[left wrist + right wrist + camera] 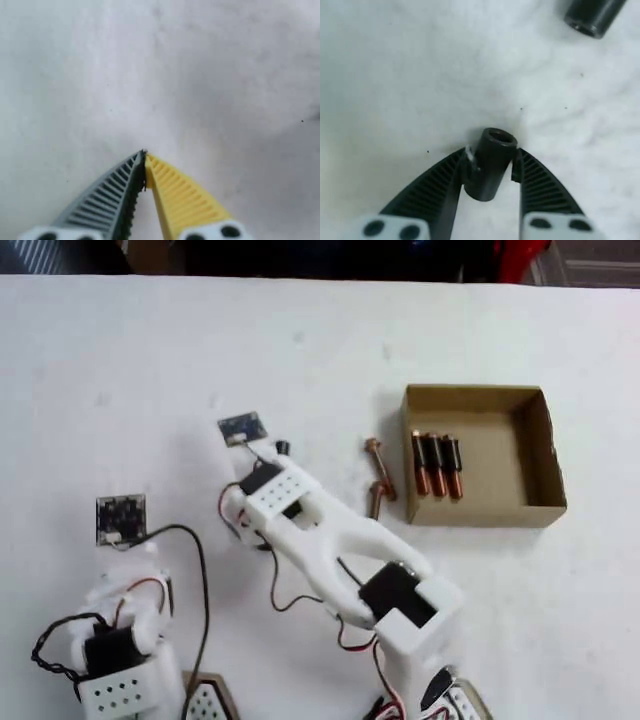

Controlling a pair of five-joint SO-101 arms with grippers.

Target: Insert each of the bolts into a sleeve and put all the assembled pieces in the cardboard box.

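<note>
One sleeve [487, 172] clamped in right gripper [491, 151], long axis along it, open end outward, left gripper [145, 154] closed, empty.

Black sleeve [490, 170]; copper bolts [377, 500]; brown cardboard box [470, 395]; grey-and-yellow ribbed left pincer [144, 152].

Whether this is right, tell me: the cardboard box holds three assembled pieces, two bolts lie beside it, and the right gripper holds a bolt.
Not quite: the right gripper holds a black sleeve, not a bolt, as the right wrist view shows. The rest stands.
</note>
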